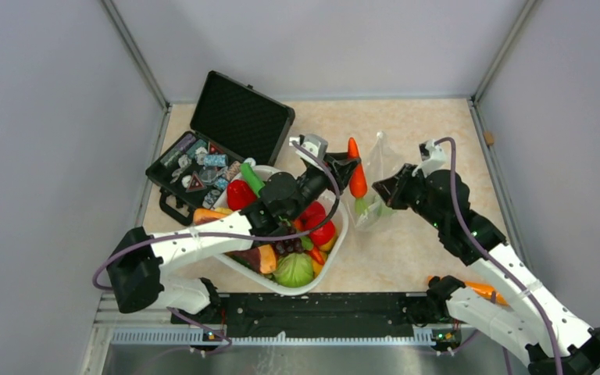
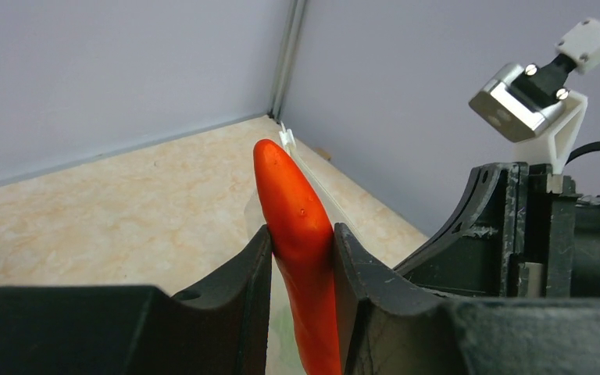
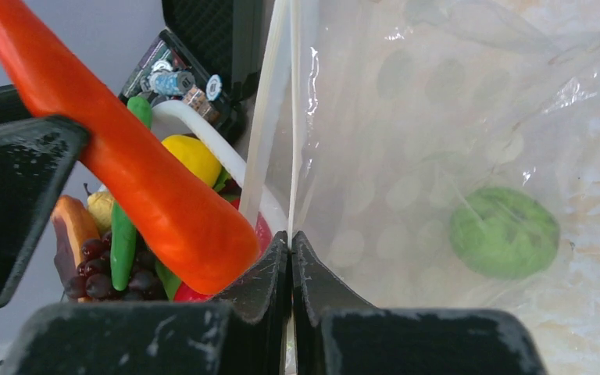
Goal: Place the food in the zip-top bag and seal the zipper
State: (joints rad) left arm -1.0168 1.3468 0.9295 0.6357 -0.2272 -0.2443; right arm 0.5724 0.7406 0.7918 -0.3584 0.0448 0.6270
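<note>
Claws both closed. Left claw (image 2: 302, 242) clamps an orange carrot-like piece (image 1: 357, 181) mid-length, piece roughly upright, pointed end up. Right claw (image 3: 291, 246) is pinched fully shut on the mouth edge of the zip-top bag (image 3: 406, 156), w/ the zipper (image 3: 277, 101) running up from the pinch as a thin pale strip. Mouth not sealed there: two strips visibly apart above the pinch.

Bag hangs from the right claw above the bench (image 1: 430, 133) just right of the white basket (image 3: 203, 134), btwn the two arms. One small green piece (image 3: 504, 232) is inside the bag, lying low against the film.

Carrot piece hangs right beside the bag mouth, on the basket side. Lower end prob at the opening, but can't tell from these views if it's inside or still outside.

Rest of the food is in the basket: yellow lemon (image 3: 191, 156), long green pod (image 3: 125, 234), red pieces (image 1: 322, 232), plus a dark grape bunch (image 3: 101, 273). Black case (image 1: 238, 117) lies open behind the basket, far left of bench.
</note>
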